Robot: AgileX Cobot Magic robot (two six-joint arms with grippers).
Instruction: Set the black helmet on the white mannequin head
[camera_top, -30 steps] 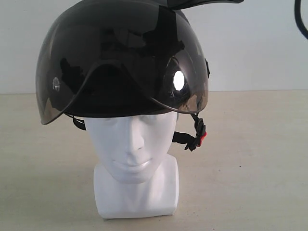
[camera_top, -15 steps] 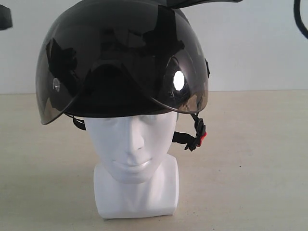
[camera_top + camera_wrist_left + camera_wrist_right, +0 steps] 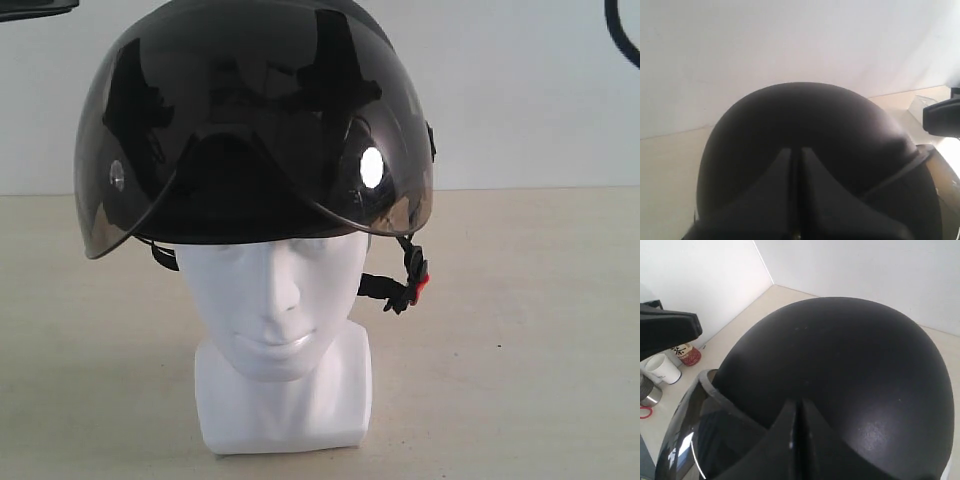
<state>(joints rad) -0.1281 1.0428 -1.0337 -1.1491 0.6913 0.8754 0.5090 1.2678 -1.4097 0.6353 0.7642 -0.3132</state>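
Observation:
The black helmet (image 3: pixel 255 120) sits on the white mannequin head (image 3: pixel 280 300), its smoky visor (image 3: pixel 380 190) down over the brow. Its chin straps with a red buckle bit (image 3: pixel 420 285) hang loose beside the cheek. The left wrist view shows my left gripper (image 3: pixel 796 151) shut and empty over the helmet's dome (image 3: pixel 805 125). My right gripper (image 3: pixel 797 404) is likewise shut with nothing in it above the helmet shell (image 3: pixel 850 355). Only a dark sliver of my left arm (image 3: pixel 35 8) shows in the exterior view, at the top left corner.
The head stands on a beige table (image 3: pixel 520 330) before a white wall. In the right wrist view a white cup (image 3: pixel 662 369), a small red jar (image 3: pixel 688 354) and a metal cup (image 3: pixel 647 390) stand near the wall. A black cable (image 3: pixel 620 35) hangs at the exterior view's top right.
The right arm's dark part above the helmet has lifted out of the exterior view. The left arm came in at the top left and rose. Helmet and head have not moved.

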